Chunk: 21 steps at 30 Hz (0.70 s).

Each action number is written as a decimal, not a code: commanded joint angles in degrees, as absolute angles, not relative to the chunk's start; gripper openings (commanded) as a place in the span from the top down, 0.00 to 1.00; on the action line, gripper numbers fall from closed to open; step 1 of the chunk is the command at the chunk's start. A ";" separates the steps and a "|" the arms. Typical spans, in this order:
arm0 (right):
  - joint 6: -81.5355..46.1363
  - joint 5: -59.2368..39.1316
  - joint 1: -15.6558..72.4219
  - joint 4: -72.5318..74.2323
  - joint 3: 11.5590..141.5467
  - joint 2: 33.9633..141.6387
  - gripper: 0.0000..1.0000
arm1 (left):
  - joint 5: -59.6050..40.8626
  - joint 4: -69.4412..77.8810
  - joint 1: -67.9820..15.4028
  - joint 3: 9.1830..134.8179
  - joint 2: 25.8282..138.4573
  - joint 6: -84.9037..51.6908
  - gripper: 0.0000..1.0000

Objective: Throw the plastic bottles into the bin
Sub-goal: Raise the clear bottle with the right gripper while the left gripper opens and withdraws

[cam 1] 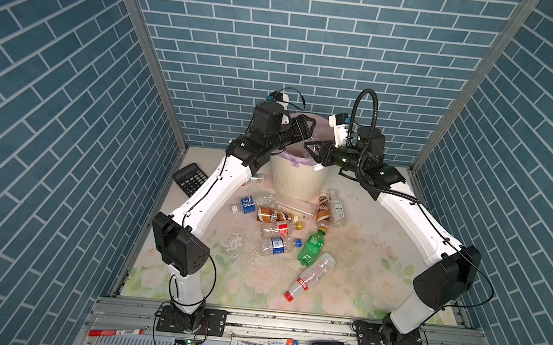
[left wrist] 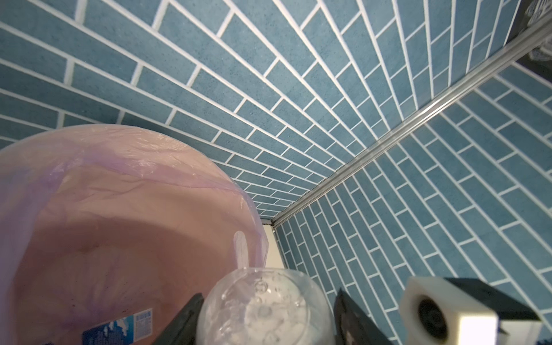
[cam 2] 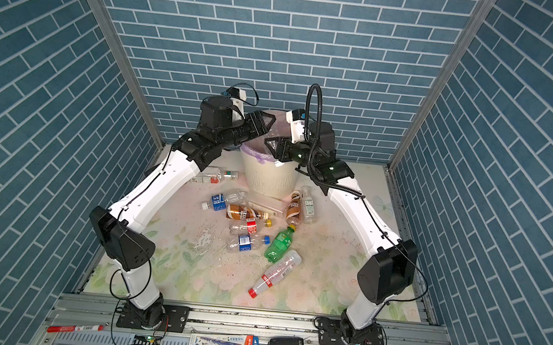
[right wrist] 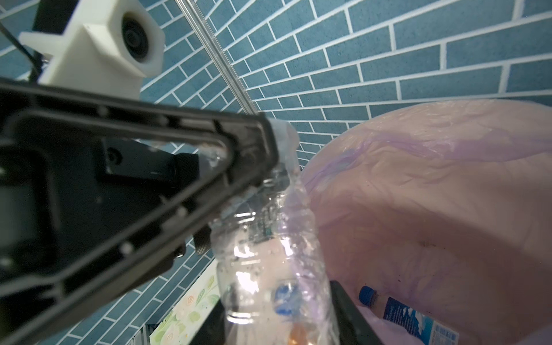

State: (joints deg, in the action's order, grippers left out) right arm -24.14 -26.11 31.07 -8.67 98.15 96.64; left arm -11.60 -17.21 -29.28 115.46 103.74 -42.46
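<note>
Clear bottle (right wrist: 263, 254) between right hand (cam 1: 313, 151) jaws, base end at left hand (cam 1: 305, 126) tip, over bin (cam 1: 296, 182) mouth; can't tell either grip; only release left.

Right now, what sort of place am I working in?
Probably a staged robot test booth, not a home: brick-print panels on aluminium posts, arm bases bolted to a metal rail, a flower-print tabletop.
</note>
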 commanded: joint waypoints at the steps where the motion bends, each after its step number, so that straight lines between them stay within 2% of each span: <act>1: -24.07 -23.50 30.85 -9.97 101.15 96.68 0.57 | -10.65 -16.59 -28.92 115.16 101.19 -41.73 0.20; 6: -20.89 -17.75 30.80 -15.29 105.90 96.92 0.63 | -9.89 -16.49 -26.96 113.28 98.23 -41.70 0.01; 14: -14.46 -9.09 30.85 -19.73 116.16 96.08 0.67 | -8.52 -13.69 -26.54 107.51 91.48 -38.86 0.01; 21: -9.30 0.50 30.73 -9.11 114.91 89.90 0.66 | -6.70 -12.91 -26.40 102.50 86.77 -36.03 0.01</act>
State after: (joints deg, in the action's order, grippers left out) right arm -13.89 -5.91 30.96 -15.73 113.91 94.02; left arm -8.10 -14.20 -26.55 104.18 88.14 -38.52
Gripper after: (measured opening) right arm 0.388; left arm 0.994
